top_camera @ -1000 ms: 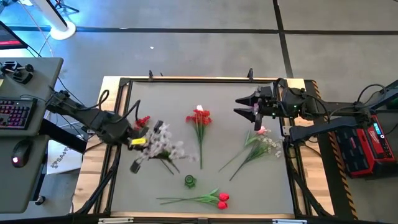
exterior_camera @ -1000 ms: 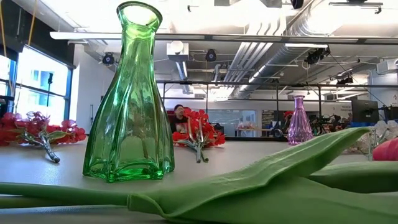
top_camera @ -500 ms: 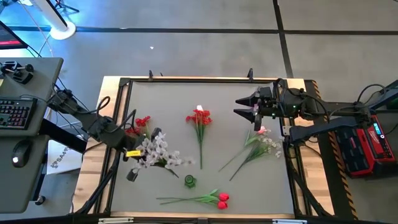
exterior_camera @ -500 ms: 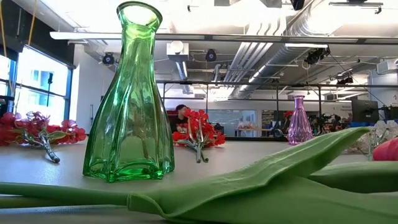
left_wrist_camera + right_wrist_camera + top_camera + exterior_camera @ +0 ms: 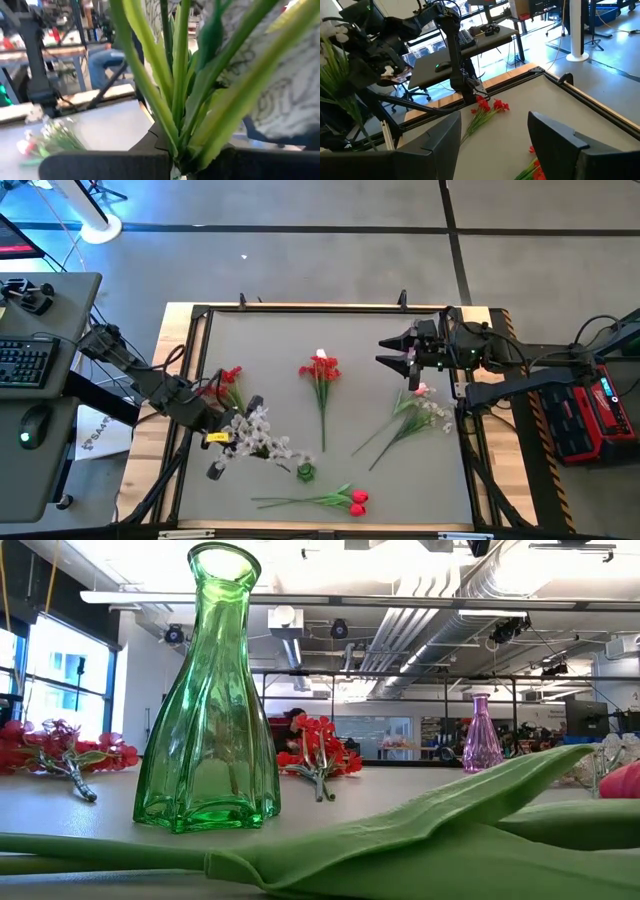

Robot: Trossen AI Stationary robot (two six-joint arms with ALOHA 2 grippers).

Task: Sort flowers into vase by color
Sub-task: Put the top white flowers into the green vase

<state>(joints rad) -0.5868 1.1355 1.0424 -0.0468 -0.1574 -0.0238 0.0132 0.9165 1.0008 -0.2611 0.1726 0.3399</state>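
My left gripper (image 5: 216, 438) is shut on a spray of tiny white blossoms (image 5: 262, 436), held above the table just left of the green glass vase (image 5: 305, 472). The vase stands upright in the low view (image 5: 210, 700). Two red blossom clusters (image 5: 228, 376) (image 5: 321, 369) lie on the table, as do red tulips (image 5: 352, 500) at the near edge and pink tulips with white sprays (image 5: 420, 408). My right gripper (image 5: 398, 350) is open and empty at the far right, beside a purple vase (image 5: 482, 735). My left gripper pinches the white spray's bundle of thin green stems (image 5: 176, 115) between its two fingers. The stems fan out past the fingers toward the blossoms. The spray is lifted clear of the table and also shows in the right wrist view (image 5: 337, 55).
The table's dark frame (image 5: 190, 370) runs around the grey mat. A desk with a keyboard (image 5: 30, 360) stands to the left, and a red box (image 5: 590, 415) to the right. Bare mat lies between the flower groups at the centre.
My left gripper has gone toward the table's near edge with the white spray. The spray stays clear of the table and now hangs closer to the green vase. My right arm has kept still.
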